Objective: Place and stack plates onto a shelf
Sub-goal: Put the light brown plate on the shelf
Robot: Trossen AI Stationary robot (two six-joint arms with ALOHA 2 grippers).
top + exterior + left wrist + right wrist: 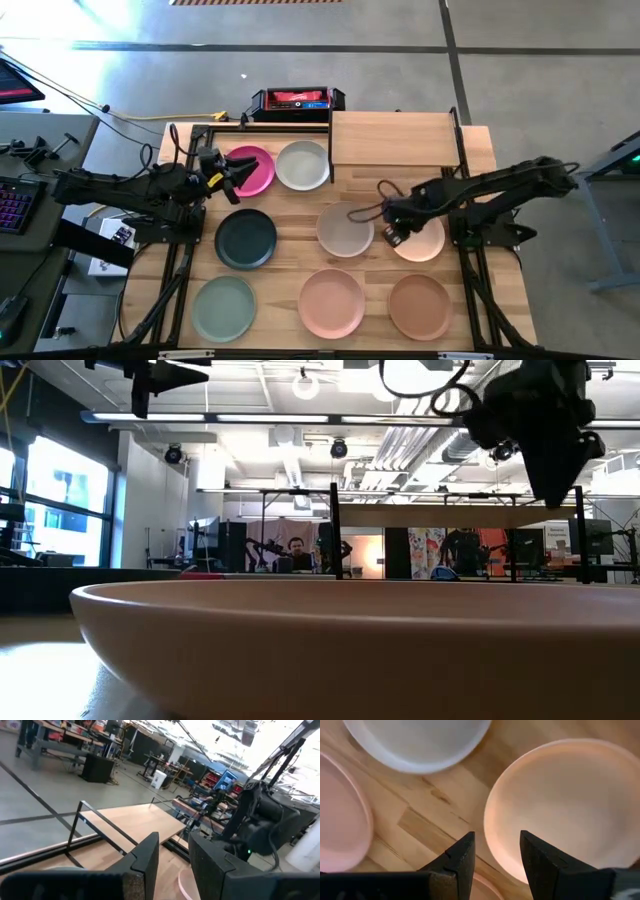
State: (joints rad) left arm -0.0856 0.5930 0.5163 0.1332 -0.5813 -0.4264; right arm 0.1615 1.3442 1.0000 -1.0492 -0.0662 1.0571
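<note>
Eight plates lie flat on the wooden table in the high view: magenta [256, 170], light grey [303, 165], dark teal [246, 239], beige [345, 229], peach [424, 240], sage green [224, 308], pink [332, 302] and brown [420, 306]. The shelf [392, 138] stands at the far edge with nothing on it. My right gripper [497, 852] is open and points down. Its fingers stand either side of the peach plate's near-left rim [490, 827], above it. My left gripper [236, 176] is open and held level, high over the magenta plate.
A black and red box [297, 100] sits beyond the table's far edge. Black frame rails [182, 270] run along both table sides. In the low view a plate's rim [330, 650] fills the foreground. A person [297, 552] sits far back in the room.
</note>
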